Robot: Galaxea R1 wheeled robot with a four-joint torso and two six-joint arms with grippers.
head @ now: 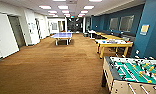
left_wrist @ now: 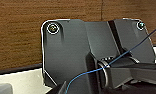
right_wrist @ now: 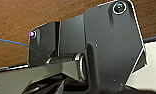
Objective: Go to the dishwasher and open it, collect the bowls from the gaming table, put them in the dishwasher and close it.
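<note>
The head view looks down a long room with brown carpet [head: 49,65] and rows of ceiling lights. At the lower right of the frame stands a wooden football table [head: 134,75] with a green pitch, rods and yellow figures. Beyond it, at the right middle of the frame against a teal wall [head: 149,27], is the gaming table [head: 114,43], a white surface with a yellowish edge and yellow legs; small coloured things lie on it, too blurred to name, and the bowls cannot be made out among them. More yellow tables [head: 104,35] run on behind it along the same wall. Near the centre of the frame, further off, a blue table-tennis table [head: 62,35] stands on the carpet, well apart from the gaming table. White walls and a white door [head: 2,35] line the left edge of the frame.

In the left wrist view the robot's dark plate sits before the brown carpet [left_wrist: 19,30], a thin blue cable [left_wrist: 134,48] crosses it, and a pale part of the robot's body lies along the lower edge. The right wrist view shows the same kind of plate over carpet [right_wrist: 16,22], with a blue cable [right_wrist: 16,43] at the left of the frame. For either gripper, I cannot tell whether it is wide or narrow.
</note>
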